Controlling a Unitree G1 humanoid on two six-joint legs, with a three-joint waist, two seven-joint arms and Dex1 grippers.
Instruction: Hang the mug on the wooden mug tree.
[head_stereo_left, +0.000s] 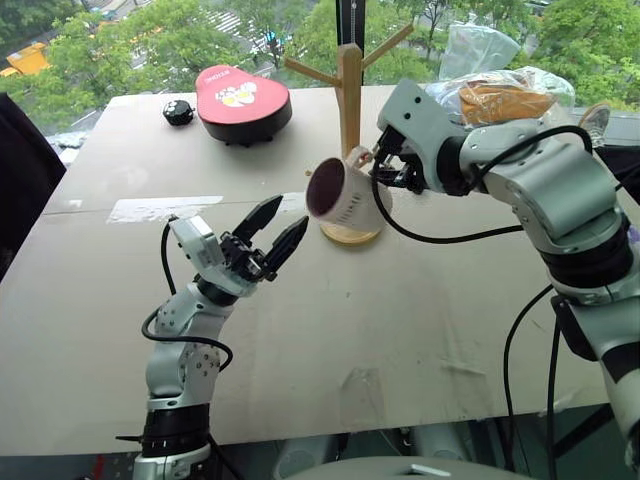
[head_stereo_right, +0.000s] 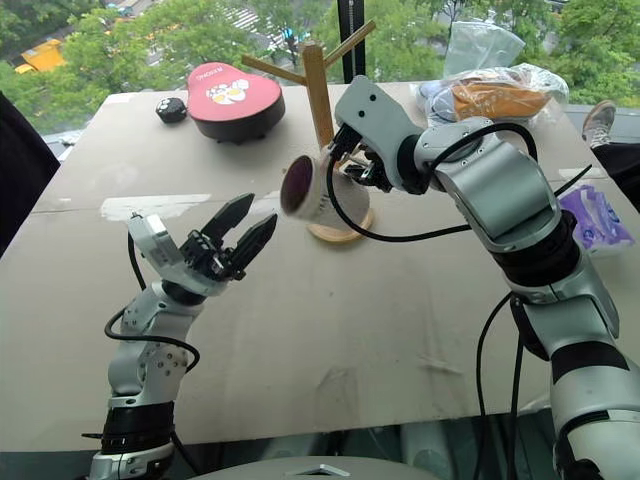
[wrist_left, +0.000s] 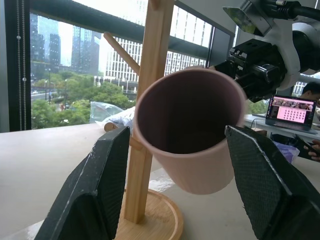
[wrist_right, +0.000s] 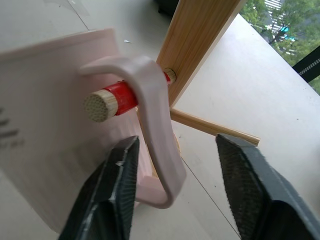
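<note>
The mug (wrist_right: 60, 125) hangs by its pale handle on a red-tagged peg of the wooden mug tree (head_stereo_left: 349, 90), mouth tipped toward the left hand (head_stereo_left: 272, 232). The right hand (wrist_right: 175, 185) stands spread either side of the handle, gripping nothing. The left hand, wide open and empty, sits just before the mug tree's base, framing the mug's dark inside in its wrist view.

Pale table (head_stereo_left: 420, 330) before big windows (wrist_left: 60, 65), green trees (head_stereo_left: 150, 40), city towers (wrist_left: 45, 45)
</note>
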